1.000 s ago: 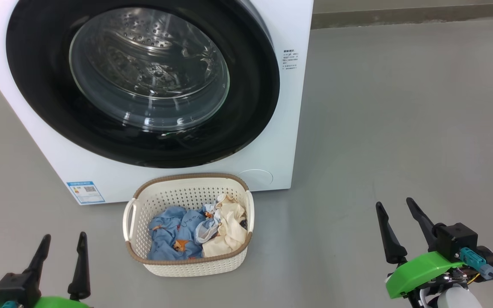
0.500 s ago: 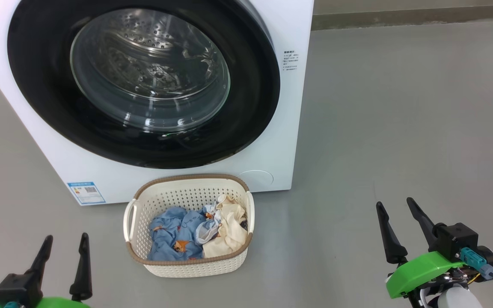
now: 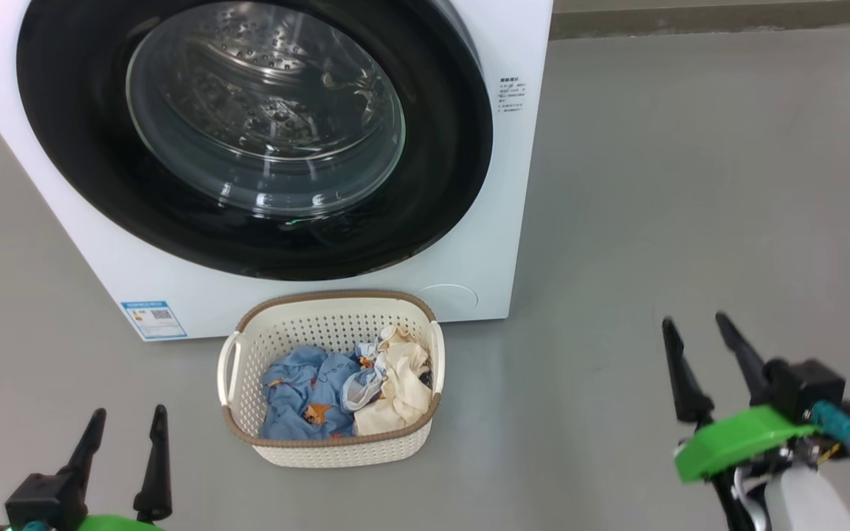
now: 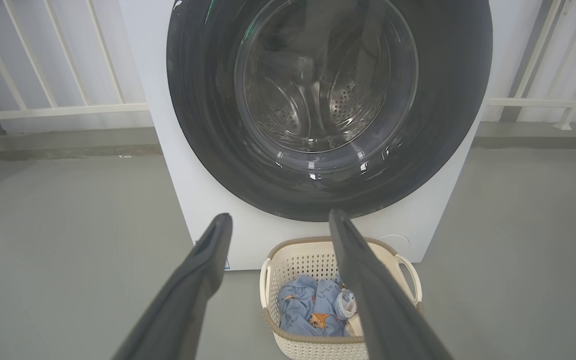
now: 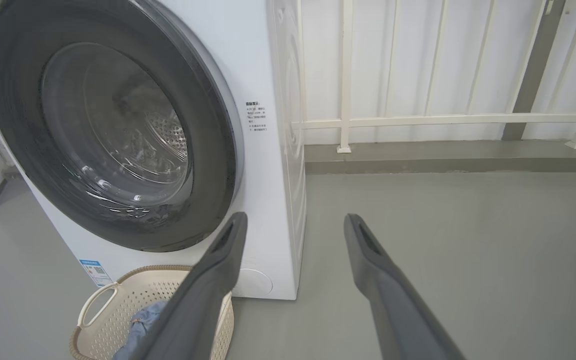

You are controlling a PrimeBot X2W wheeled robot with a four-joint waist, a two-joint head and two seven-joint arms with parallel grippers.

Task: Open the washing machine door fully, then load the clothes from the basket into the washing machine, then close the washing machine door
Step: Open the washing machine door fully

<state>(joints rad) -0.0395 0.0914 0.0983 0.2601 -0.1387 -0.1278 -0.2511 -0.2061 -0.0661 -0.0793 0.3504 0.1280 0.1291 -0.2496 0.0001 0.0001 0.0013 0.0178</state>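
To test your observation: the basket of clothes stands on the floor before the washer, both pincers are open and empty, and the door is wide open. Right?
No: the door is shut, flush with the washer, as the right wrist view shows. The basket of clothes does stand on the floor before it; left pincer and right pincer are open and empty.

Left claw (image 3: pixel 128 413): I note two long black fingers tapering to points, set in a black block (image 3: pixel 45 501) above a bright green shell (image 3: pixel 111 525).

Right claw (image 3: pixel 694 321): same build. Its green cover (image 3: pixel 738 446) is rounded, with a boxy black housing (image 3: pixel 809 387) that carries a teal connector (image 3: pixel 834 431). Pale white forearm (image 3: pixel 809 505) below. This side is blurred, so I log no wiring detail.

Up close, the fingers (image 5: pixel 218 285) read matte dark grey, with a recessed slot near each tip.
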